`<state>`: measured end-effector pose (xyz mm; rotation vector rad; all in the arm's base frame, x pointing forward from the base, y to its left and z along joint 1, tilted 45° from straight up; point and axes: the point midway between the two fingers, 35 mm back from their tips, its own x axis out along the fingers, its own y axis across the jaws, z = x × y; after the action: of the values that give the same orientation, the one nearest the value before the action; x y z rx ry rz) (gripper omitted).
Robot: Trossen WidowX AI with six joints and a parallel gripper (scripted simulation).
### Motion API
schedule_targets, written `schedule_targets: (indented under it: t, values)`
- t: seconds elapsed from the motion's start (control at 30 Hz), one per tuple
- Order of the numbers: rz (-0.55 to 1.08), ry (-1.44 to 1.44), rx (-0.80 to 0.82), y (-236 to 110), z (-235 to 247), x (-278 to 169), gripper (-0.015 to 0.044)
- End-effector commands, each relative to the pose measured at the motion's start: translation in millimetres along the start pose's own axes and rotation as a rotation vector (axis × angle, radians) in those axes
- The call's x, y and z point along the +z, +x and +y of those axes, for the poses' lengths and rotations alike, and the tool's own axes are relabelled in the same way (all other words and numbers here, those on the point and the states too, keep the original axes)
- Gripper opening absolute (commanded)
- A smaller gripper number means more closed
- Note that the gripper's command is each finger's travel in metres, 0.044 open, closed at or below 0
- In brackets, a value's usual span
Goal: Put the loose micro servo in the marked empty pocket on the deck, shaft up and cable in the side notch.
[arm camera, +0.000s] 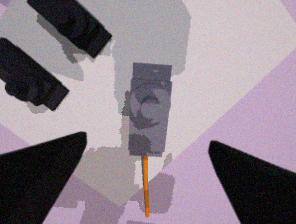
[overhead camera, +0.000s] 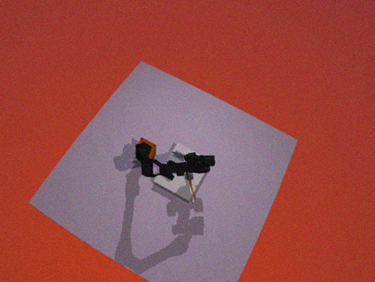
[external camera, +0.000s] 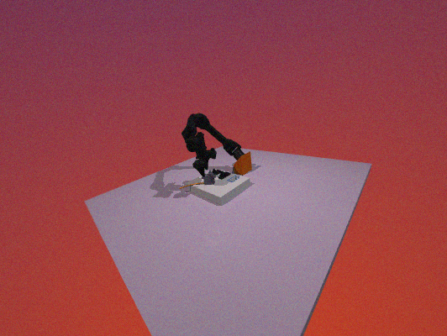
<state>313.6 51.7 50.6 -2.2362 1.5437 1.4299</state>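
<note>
The loose micro servo [arm camera: 149, 112] [external camera: 208, 180] [overhead camera: 188, 176] is a small grey block. It lies on the white deck [arm camera: 240, 45] [external camera: 220, 194] [overhead camera: 171, 184] near the deck's edge. Its orange cable [arm camera: 145, 185] [overhead camera: 193, 192] runs out over the edge onto the mat. My gripper [arm camera: 148, 142] [external camera: 202, 170] is open and empty. It hangs just above the servo, with one finger on either side and both apart from it. The marked pocket [overhead camera: 178, 155] [external camera: 232, 179] shows as a blue outline on the far part of the deck.
Two dark blocks [arm camera: 70, 22] [arm camera: 32, 75] sit on the deck beyond the servo. An orange block [overhead camera: 148, 144] [external camera: 243, 164] stands at the arm's base beside the deck. The deck rests on a lilac mat [overhead camera: 213, 234] [external camera: 235, 260] on a red floor.
</note>
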Motion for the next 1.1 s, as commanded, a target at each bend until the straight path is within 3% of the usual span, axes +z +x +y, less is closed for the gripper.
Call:
schedule_targets:
  t: [0.0, 0.37, 0.8, 0.93, 1.03, 1.07]
  values:
    - [0.005, -0.005, 0.001, 6, 1, -1, 0.0440]
    - [0.006, -0.005, 0.002, 21, 1, -1, 0.0440]
    - [0.006, -0.005, 0.002, 21, 1, -1, 0.0099]
    - [0.006, -0.005, 0.002, 21, 1, -1, 0.0072]
    - [0.005, -0.005, 0.001, 16, 1, -1, 0.0000]
    - [0.005, -0.005, 0.001, 12, 0, -1, 0.0000]
